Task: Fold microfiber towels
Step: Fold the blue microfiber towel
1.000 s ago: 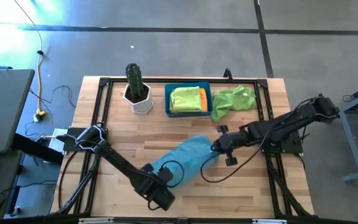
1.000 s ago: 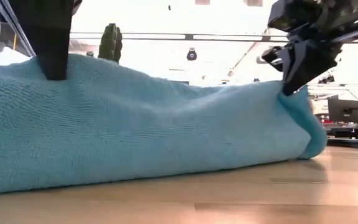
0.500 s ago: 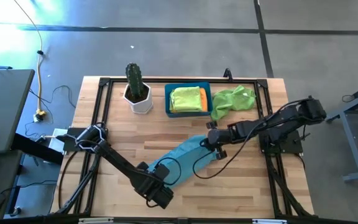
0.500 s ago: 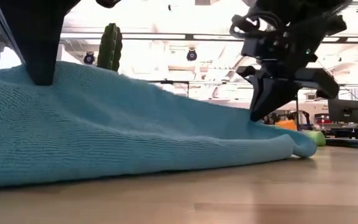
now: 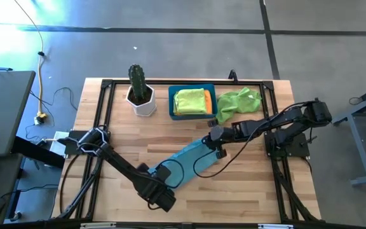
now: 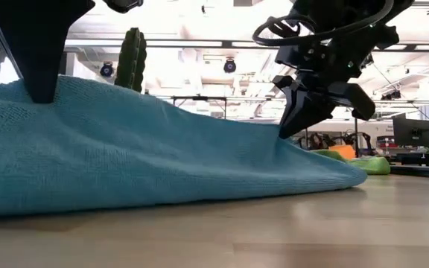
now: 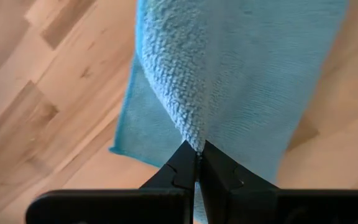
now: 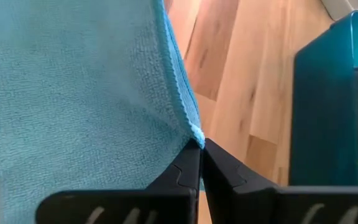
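A light blue microfiber towel (image 5: 189,159) lies as a narrow slanting strip across the middle of the table. Its underside rests on the wood (image 6: 199,197). My left gripper (image 5: 162,175) is shut on the towel's near-left end and my right gripper (image 5: 213,137) is shut on its far-right end. Both ends are raised in the low view, with the left end (image 6: 39,100) higher than the right end (image 6: 293,134). A second, lime green towel (image 5: 237,102) lies crumpled at the far right. My left gripper pinches a raised ridge of the light blue towel (image 7: 193,134) between its two fingers, coming steeply from above. The cloth falls away from the fingertips on both sides and runs down to the table. My right gripper pinches the towel at a corner of its hemmed edge (image 8: 194,132) between its two fingertips, slanting down from the table's right side. That end is held just above the table and the cloth slopes away toward the left gripper.
A blue bin (image 5: 172,102) at the far middle holds folded lime green and orange cloths. A cactus in a white pot (image 5: 140,92) stands to its left. Bare wood lies along the near edge and at the left.
My right gripper has moved down and toward the table's far-left, toward the bin, rolling as it went and keeping its hold. The towel's right end has sunk with it, and the cloth has drawn from a broad heap into a narrower, flatter strip.
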